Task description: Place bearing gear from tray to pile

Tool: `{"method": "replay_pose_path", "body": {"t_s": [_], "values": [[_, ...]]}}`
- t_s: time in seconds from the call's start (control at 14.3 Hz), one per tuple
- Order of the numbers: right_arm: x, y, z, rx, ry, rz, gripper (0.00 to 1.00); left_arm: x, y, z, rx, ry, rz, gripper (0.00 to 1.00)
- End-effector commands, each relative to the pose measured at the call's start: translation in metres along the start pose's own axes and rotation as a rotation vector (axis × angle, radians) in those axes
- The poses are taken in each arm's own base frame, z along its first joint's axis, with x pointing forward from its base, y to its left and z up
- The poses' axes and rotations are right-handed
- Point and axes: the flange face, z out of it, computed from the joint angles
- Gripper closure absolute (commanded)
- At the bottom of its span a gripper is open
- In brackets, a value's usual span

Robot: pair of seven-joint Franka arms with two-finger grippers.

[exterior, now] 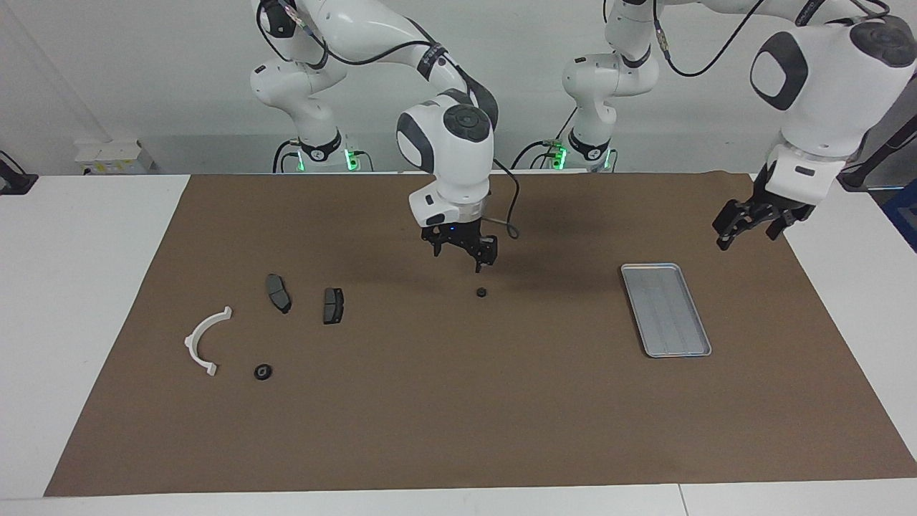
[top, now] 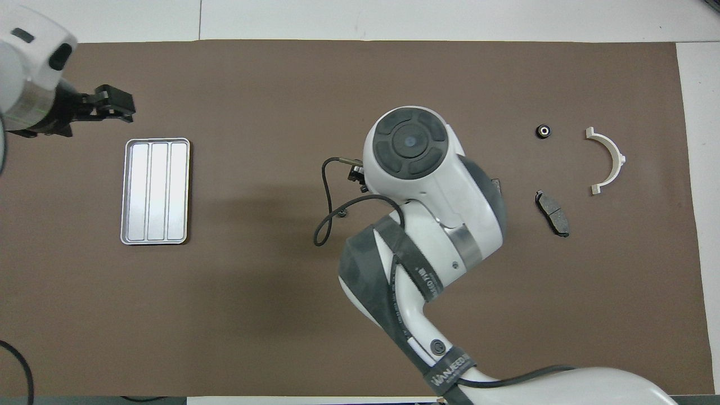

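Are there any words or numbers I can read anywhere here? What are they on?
"WANJEED": roughly, on the dark strap around the right arm's cable in the overhead view; the rest of it is too small to read.
More small white print on the dark band higher up that arm: too blurred to read.
No text shows on the tray, the small parts, or either gripper.

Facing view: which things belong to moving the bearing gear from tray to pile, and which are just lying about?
Job:
tray, nothing in it
small dark part on the mat, under the right gripper
pile: white bracket, two brake pads

Lying about or unsure:
black ring beside the bracket
left gripper, moving near the tray
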Motion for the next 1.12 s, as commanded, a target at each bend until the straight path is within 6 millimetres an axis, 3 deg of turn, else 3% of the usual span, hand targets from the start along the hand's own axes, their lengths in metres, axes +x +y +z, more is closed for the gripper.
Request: {"method": "replay_pose_path", "body": {"t_s": [0.0, 0.28, 0.49, 0.77, 1.05], "values": [[-0.018, -0.027, 0.037, 0.007, 0.013, 0.072, 0.0, -0.049, 0.003, -0.018, -0.006, -0.032, 0.024, 0.0], [-0.023, -0.043, 0.081, 0.031, 0.014, 0.094, 0.0, -0.063, 0.024, -0.017, -0.005, -0.037, 0.012, 0.0], [-0.024, -0.044, 0.095, 0.054, 0.014, 0.097, 0.0, -0.051, 0.037, -0.028, -0.042, 0.012, 0.018, 0.0], [-0.03, -0.037, 0.115, 0.045, 0.007, 0.089, 0.05, -0.058, 0.053, -0.021, -0.04, -0.052, 0.052, 0.01], [-0.034, -0.032, 0.119, 0.037, 0.002, 0.083, 0.14, -0.06, 0.056, -0.017, -0.038, -0.078, 0.059, 0.01]]}}
